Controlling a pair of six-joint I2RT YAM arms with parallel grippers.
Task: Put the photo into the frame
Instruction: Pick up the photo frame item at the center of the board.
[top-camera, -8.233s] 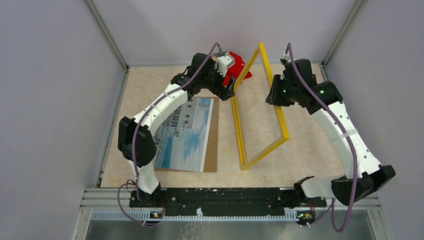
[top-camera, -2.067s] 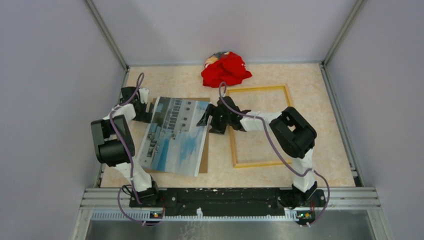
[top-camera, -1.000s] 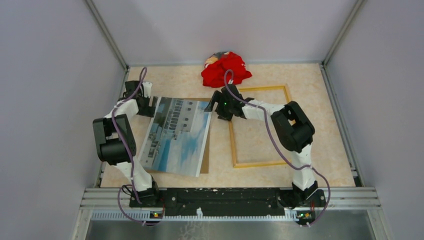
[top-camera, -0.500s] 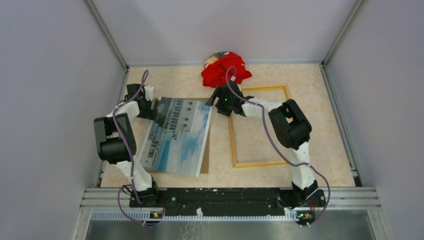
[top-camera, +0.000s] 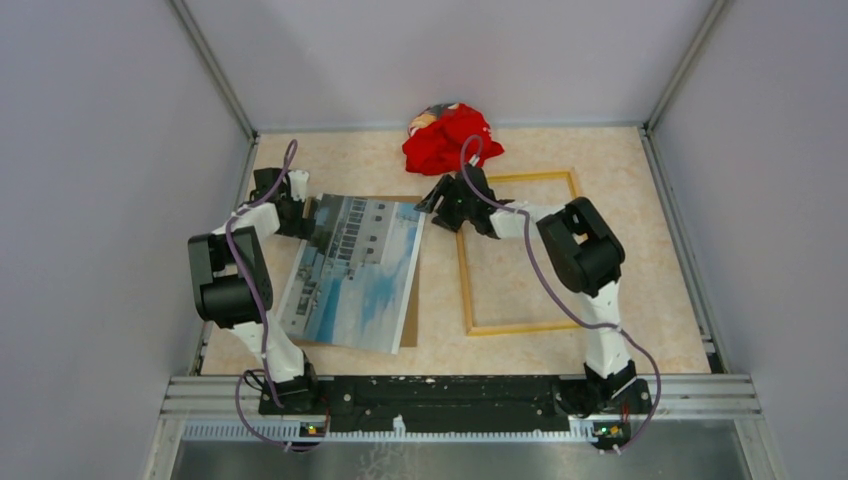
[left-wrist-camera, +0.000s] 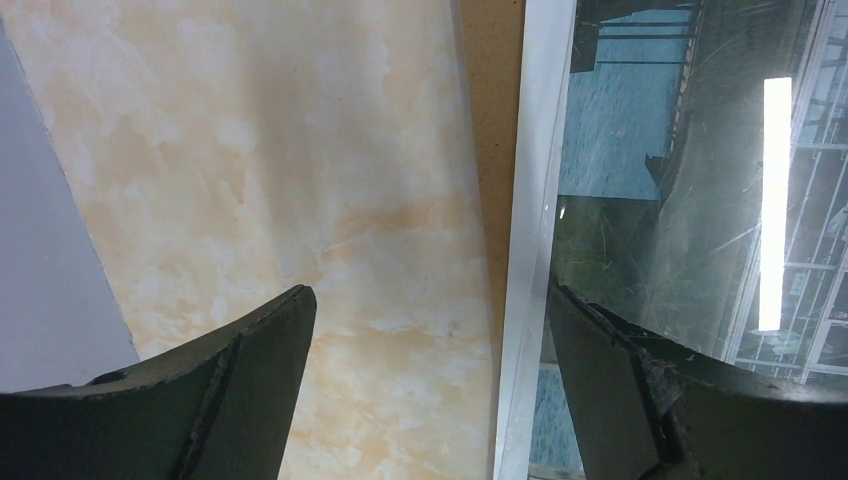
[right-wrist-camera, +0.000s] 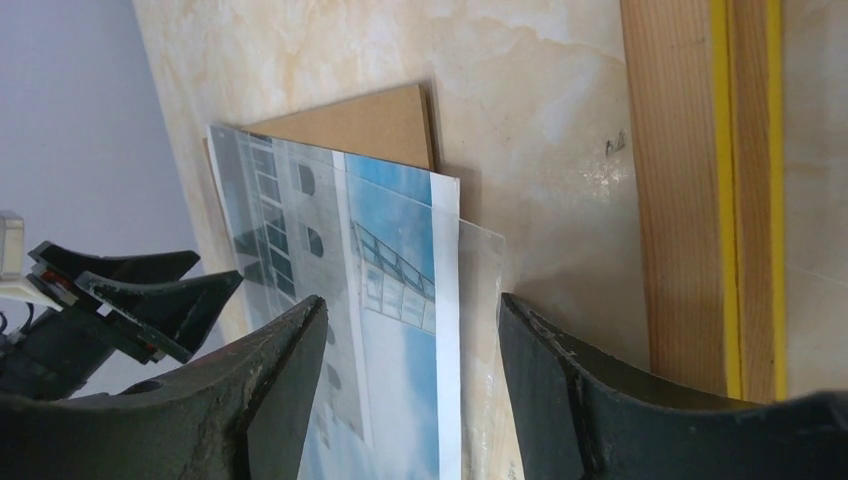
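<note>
The photo (top-camera: 350, 270) lay near the desk's left edge, not yet in the empty frame (top-camera: 520, 326), with the left gripper (left-wrist-camera: 430, 292) wide and the right gripper (right-wrist-camera: 412, 300) parted, both holding nothing.

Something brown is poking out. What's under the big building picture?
A flat brown fibreboard panel lies under the rectangular paper building photo. Only its far and right edges and part of its left edge show; the rest is covered.

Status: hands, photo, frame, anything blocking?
Left hand open, astride left edge of rectangular building photo. Right hand open over its far right corner. Pale rectangular wooden frame flat, back up. Nothing lying inside.
</note>
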